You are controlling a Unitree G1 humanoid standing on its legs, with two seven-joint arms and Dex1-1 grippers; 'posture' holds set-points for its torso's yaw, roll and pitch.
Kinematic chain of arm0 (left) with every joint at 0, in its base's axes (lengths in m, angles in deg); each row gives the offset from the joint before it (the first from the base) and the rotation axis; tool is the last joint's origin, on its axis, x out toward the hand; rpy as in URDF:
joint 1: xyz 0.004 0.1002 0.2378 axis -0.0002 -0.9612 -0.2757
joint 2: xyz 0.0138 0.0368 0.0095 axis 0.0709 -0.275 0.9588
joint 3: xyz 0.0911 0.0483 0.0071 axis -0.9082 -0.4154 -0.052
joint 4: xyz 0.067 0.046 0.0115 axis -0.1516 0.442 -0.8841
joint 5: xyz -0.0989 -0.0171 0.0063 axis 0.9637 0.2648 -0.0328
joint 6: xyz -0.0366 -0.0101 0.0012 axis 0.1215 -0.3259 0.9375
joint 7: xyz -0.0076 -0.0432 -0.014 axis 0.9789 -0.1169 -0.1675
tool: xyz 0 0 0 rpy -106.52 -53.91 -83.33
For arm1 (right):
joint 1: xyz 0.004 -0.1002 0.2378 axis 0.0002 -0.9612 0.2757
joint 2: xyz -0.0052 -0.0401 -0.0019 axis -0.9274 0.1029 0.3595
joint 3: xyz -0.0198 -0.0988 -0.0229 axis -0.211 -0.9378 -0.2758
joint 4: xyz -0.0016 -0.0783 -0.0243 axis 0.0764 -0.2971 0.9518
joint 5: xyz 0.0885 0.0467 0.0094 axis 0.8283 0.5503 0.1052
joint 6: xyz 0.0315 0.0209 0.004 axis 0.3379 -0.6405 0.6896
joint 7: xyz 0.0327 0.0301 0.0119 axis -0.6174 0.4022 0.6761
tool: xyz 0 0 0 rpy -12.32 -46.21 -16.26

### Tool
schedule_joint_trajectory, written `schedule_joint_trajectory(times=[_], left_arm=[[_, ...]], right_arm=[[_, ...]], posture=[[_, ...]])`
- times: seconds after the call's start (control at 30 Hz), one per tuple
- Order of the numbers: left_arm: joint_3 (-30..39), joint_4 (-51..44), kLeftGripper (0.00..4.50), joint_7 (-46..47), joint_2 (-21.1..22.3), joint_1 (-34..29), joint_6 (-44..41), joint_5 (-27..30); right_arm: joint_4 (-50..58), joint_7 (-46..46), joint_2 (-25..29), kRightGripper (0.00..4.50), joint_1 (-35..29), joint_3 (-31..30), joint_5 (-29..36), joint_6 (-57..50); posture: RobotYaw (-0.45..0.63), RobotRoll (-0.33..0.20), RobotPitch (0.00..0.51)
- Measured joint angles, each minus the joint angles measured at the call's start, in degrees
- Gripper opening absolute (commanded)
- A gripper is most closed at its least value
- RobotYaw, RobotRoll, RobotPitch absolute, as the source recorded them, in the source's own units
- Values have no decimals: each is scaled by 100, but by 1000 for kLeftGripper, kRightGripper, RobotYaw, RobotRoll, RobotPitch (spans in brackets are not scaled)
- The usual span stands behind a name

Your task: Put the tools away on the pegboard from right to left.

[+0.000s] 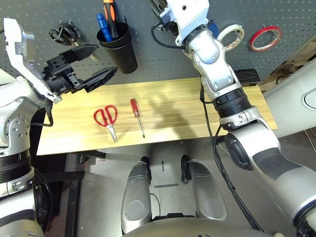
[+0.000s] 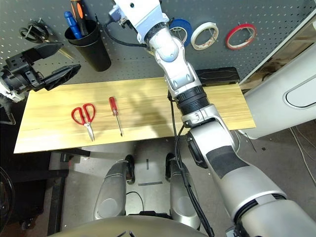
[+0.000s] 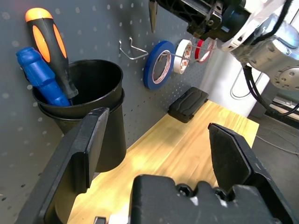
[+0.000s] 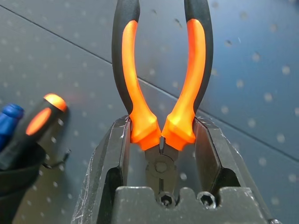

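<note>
Right gripper (image 4: 161,140) fingers pinch orange-handled pliers (image 4: 161,88) at pivot, handles up, close against pegboard (image 1: 148,54) near bare hook (image 3: 131,49).
Left gripper (image 1: 91,66) fingers spread, empty, beside black cup (image 1: 118,47).
Red tape ring (image 1: 265,38) hung.
Screwdriver (image 1: 137,116), red-handled scissors (image 1: 107,118) on tabletop (image 1: 187,106).

Risks:
- narrow grip at pivot; pliers may swivel
- handles may miss hook, pliers drop
- forearm may knock hung tapes

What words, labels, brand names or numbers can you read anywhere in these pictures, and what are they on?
No text can be read.
White tape roll: red marks on its inner core, too small and blurred to read.
Pliers, screwdriver, red scissors, black cup, pegboard: no lettering visible.
</note>
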Motion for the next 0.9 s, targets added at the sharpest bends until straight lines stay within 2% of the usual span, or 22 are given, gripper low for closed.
schedule_joint_trajectory(times=[0.9], left_arm=[[37, -214, 4500, 0, 80, -55, -298, 72]], right_arm=[[-1522, -185, -272, 2086, 468, 232, 120, 740]], posture=[[71, 0, 237]])
